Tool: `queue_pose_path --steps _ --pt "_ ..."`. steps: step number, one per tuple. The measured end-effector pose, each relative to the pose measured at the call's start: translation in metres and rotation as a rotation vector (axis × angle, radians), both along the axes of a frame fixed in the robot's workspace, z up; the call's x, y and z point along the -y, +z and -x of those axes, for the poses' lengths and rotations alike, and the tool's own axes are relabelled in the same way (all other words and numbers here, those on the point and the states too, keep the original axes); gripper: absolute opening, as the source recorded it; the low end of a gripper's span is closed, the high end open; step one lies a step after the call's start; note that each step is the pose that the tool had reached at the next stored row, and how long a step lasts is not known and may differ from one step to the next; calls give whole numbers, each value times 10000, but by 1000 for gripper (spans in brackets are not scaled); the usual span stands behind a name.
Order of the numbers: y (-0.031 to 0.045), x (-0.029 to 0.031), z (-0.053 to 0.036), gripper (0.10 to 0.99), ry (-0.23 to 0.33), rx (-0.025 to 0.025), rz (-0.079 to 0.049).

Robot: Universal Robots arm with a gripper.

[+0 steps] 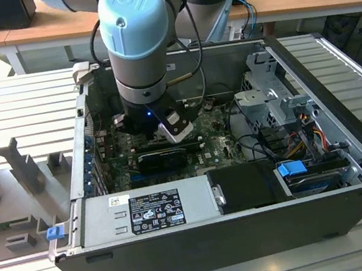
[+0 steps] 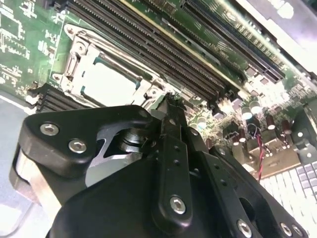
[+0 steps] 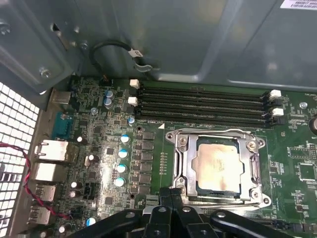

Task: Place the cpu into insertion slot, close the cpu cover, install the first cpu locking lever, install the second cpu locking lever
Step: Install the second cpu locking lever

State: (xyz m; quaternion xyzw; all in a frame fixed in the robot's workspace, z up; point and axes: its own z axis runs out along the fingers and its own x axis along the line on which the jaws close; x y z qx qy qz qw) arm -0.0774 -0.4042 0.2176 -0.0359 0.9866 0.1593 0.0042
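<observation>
Cpu (image 3: 217, 166) seated in the insertion slot (image 3: 218, 192) on the green motherboard (image 3: 148, 148), silver cpu cover (image 3: 185, 161) lying down framing it. Memory slots (image 3: 198, 104) run just beside the socket. Gripper (image 3: 171, 196) sits at the socket's edge, fingers pressed together with nothing between them; in the second wrist view its tips (image 2: 171, 101) are near the cover's corner. In the exterior view the arm reaches into the open computer case (image 1: 350, 171), which also holds a power supply (image 1: 151, 208) and drive bays (image 1: 277, 94).
</observation>
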Motion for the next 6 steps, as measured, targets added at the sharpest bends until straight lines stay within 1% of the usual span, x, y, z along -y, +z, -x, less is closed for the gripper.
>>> queue_pose_path --steps 4,6 --pt "70 -1 0 106 -1 1 3" --pt "77 -1 0 106 -1 3 -1"
